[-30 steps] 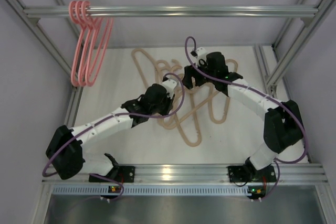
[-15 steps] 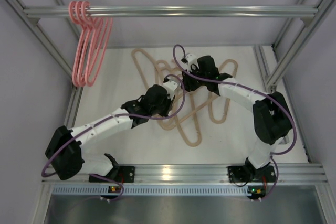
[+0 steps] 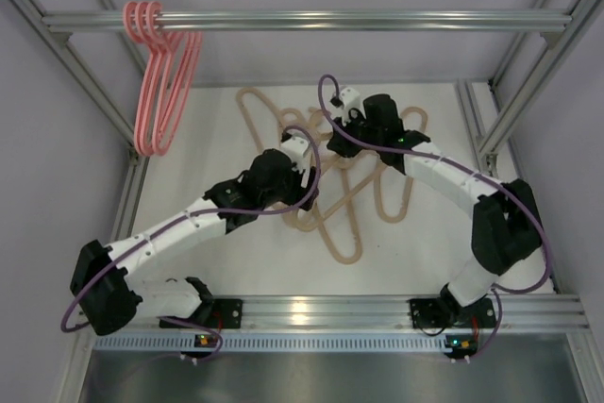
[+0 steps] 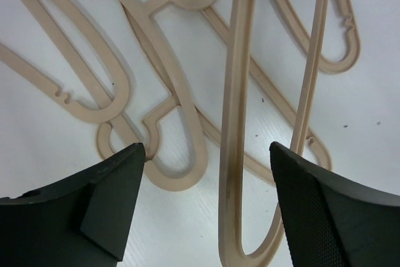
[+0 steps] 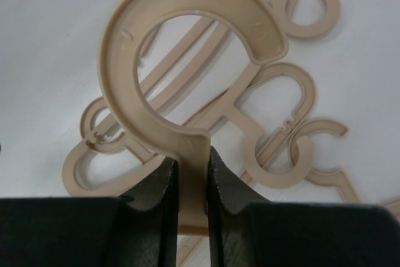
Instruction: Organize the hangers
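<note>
R wrist view: right hand clamped on the neck of a beige hanger, just under its hook; hook stands up, clear of the beige pile lying on the worktop.
L wrist view: left hand wide apart, holds nothing; one hanger's long side runs lengthwise betw. its fingers, prob. the lifted one; contact not clear.
Top view: both hands over the pile, mid-worktop; pink hangers hang on the rail, far left.
Next move, est.: rail lies up and left of right hand; hook opening must turn toward it.
</note>
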Controlling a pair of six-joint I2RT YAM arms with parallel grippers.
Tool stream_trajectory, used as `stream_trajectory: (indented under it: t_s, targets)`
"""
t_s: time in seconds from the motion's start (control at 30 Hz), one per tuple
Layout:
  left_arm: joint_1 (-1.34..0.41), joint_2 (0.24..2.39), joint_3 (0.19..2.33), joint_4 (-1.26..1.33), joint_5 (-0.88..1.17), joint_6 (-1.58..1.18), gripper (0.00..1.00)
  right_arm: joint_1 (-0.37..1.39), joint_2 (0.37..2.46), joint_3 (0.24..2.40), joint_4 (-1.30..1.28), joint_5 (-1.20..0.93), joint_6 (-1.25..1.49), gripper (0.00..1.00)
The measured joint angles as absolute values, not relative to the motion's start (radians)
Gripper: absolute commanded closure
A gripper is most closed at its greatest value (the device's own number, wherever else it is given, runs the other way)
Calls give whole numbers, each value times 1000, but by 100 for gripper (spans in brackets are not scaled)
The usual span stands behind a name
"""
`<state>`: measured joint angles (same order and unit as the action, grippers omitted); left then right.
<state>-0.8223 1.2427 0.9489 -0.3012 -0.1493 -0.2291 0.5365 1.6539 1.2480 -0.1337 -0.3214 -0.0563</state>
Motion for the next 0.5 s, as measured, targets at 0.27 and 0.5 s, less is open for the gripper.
stream_trajectory:
  t_s: [0.27, 0.5]
  targets:
    - [-800, 1123, 980, -317, -119, -348, 7, 537, 1502, 1145, -68, -316, -59, 100]
    - [-784, 1109, 995, -317, 15, -429, 17, 537, 1432, 1073, 8, -318, -41, 100]
